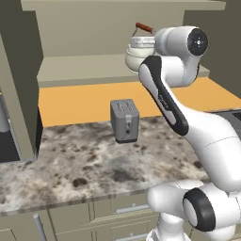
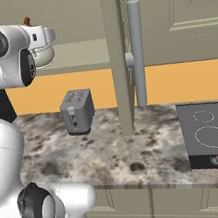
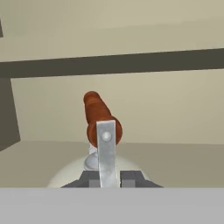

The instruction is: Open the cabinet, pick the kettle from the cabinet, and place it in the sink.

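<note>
End effector (image 3: 107,180) is pinching the grey strap of the kettle's handle, fingertips nearly pressed together on it. Kettle (image 1: 137,52) is held in the air in front of the open cabinet's (image 1: 84,68) shelf, directly beneath the hand; its reddish wooden grip (image 3: 97,114) is running away toward 12 o'clock in the hand view. Kettle body is largely hidden by the arm; sink unseen, toaster (image 1: 124,120) on bench (image 1: 94,164) below.
</note>
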Available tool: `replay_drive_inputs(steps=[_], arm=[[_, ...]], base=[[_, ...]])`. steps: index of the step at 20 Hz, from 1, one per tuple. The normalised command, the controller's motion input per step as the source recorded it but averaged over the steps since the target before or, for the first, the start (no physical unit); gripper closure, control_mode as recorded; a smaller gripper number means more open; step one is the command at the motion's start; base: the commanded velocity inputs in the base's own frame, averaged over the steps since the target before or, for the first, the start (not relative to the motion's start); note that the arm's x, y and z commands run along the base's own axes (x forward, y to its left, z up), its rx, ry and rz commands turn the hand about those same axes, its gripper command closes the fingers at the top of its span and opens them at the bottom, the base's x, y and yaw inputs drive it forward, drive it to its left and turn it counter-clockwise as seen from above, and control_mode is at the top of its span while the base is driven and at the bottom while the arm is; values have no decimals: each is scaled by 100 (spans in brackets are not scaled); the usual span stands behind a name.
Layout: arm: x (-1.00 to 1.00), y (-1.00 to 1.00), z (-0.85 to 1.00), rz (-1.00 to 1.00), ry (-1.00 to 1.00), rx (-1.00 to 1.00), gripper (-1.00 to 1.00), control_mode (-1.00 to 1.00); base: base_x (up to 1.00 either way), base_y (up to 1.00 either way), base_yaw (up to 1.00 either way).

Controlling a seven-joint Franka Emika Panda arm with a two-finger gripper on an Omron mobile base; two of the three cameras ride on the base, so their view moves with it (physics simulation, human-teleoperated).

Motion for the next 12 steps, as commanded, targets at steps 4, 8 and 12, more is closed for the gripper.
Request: replay_drive_inputs(steps=[4, 8, 12], arm=[[-56, -7, 0, 0, 0, 0, 100, -100], [-56, -12, -2, 3, 2, 0, 100, -100], [-57, -14, -4, 4, 1, 0, 100, -100]], base=[[0, 0, 0], [0, 0, 0], [0, 0, 0]])
